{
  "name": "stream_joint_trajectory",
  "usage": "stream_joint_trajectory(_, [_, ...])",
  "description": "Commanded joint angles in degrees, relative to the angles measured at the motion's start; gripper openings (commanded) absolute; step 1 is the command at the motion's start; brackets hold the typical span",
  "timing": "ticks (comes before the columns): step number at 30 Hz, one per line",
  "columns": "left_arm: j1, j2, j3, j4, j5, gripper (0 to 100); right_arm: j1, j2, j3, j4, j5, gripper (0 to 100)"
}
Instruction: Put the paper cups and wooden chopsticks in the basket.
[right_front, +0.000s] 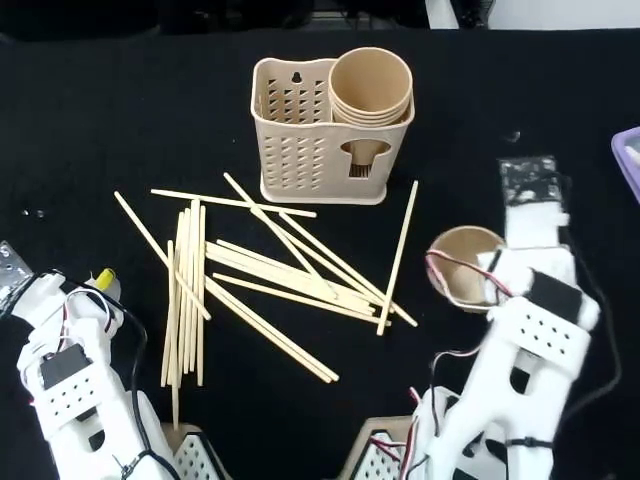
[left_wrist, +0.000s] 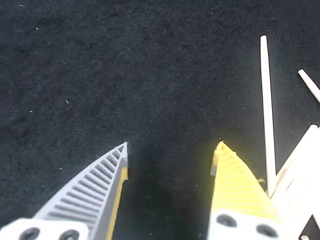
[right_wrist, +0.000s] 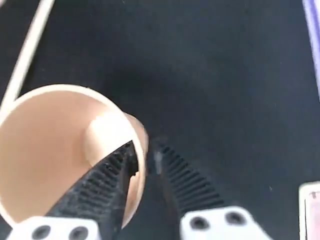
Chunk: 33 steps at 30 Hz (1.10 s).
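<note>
Left gripper (left_wrist: 172, 150) at near left of the table (right_front: 110, 120), jaws apart, nothing between them. Its wrist view shows the grey and yellow fingers (left_wrist: 235, 185) over bare black cloth (left_wrist: 125, 65), with the ends of a few chopsticks (left_wrist: 267, 110) just off the yellow finger's side. Right gripper (right_wrist: 146, 150) at near right, clamped on the rim of a single paper cup (right_wrist: 50, 150): one dark finger (right_wrist: 100, 190) sits inside the cup wall, the other outside, with the wall pinched between them. In the high view this cup stands mouth up on the cloth, right of the chopstick pile and not touching it. The wooden chopsticks lie loose across the middle of the table, between the two arms and short of the basket. They form a roughly parallel bundle (right_front: 186, 300) on the left running near to far, a crossed heap (right_front: 290, 280) in the centre, and one lone stick (right_front: 399, 255) on the right, near the held cup. Beyond the pile, at centre far, the basket (right_front: 300, 155) stands upright, two compartments side by side. A stack of cups (right_front: 370, 85) is nested in the right compartment, rims above the basket's edge. The farthest chopstick ends lie close to the basket's foot; whether they touch it cannot be told. Purple object (right_front: 628, 155) at the right edge of the table, well apart from the rest.
</note>
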Motion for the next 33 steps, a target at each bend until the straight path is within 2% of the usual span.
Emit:
stream_joint_trajectory(1, [-0.13,-0.88,-3.47,-0.62,0.09,26,5.54,-1.45,-0.40,0.26,0.00,14.3])
stream_joint_trajectory(5, [-0.13,-0.88,-3.47,-0.70,0.09,26,6.59,-1.54,-0.75,0.18,5.71,1.7])
stream_joint_trajectory(14, [-0.13,-0.88,-3.38,-0.79,0.09,26,5.98,-1.54,-4.35,3.43,6.95,1.1])
stream_joint_trajectory(18, [-0.13,-0.88,-3.30,-0.88,0.09,26,3.43,-1.54,-12.70,10.29,2.55,1.1])
stream_joint_trajectory(24, [-0.13,-0.88,-3.30,-0.88,0.09,26,-5.80,-1.45,-38.55,33.23,-2.02,1.1])
stream_joint_trajectory(28, [-0.13,-0.88,-3.30,-0.88,0.09,26,-11.52,-1.10,-53.93,37.71,-7.03,1.1])
stream_joint_trajectory(33, [-0.13,-0.88,-3.30,-0.88,0.09,26,-20.75,-1.10,-64.92,37.01,-16.09,1.1])
